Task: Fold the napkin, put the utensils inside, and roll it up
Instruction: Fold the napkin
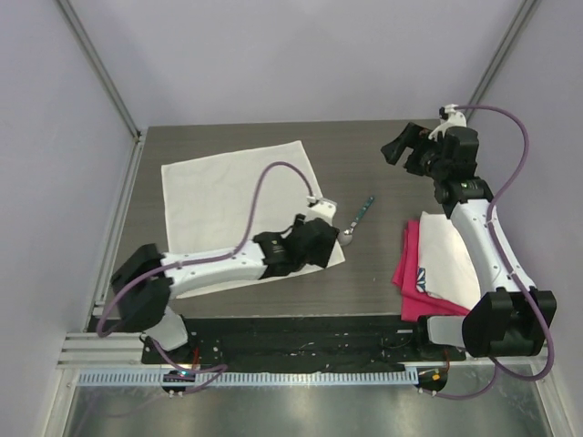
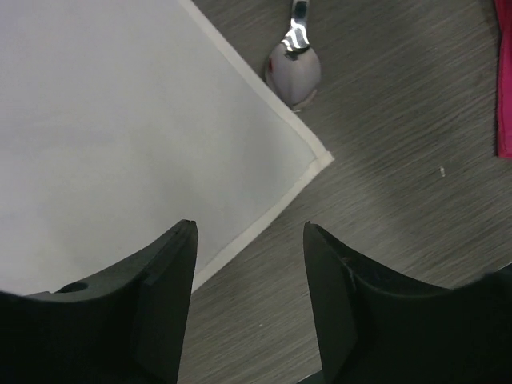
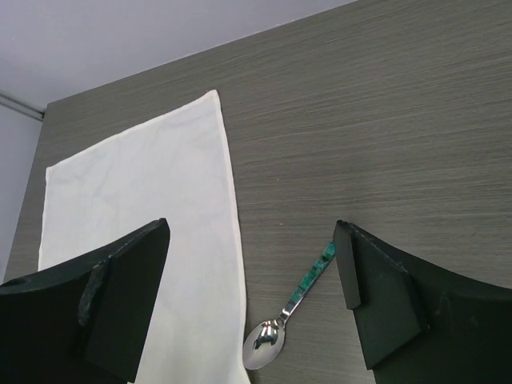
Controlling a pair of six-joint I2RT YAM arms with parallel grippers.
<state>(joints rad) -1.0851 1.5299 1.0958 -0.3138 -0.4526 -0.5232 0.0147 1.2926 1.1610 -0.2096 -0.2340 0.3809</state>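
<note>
Left gripper (image 2: 248, 232) is hovering, fingers apart, straddling the near right corner of the plain cream-white cloth napkin (image 2: 120, 120), probably lining up a pinch for folding. The small silver-bowled teal-handled spoon (image 2: 294, 68) is lying just beside that hem, while the right gripper (image 3: 252, 226) is waiting aside, jaws wide.

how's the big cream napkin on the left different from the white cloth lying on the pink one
The napkin is spread open straight on the table; the white cloth rests on the pink cloth. The napkin covers more area than the white cloth. The napkin is plain, while the white cloth shows a small dark mark by its near edge. Both are pale fabric lying flat.
</note>
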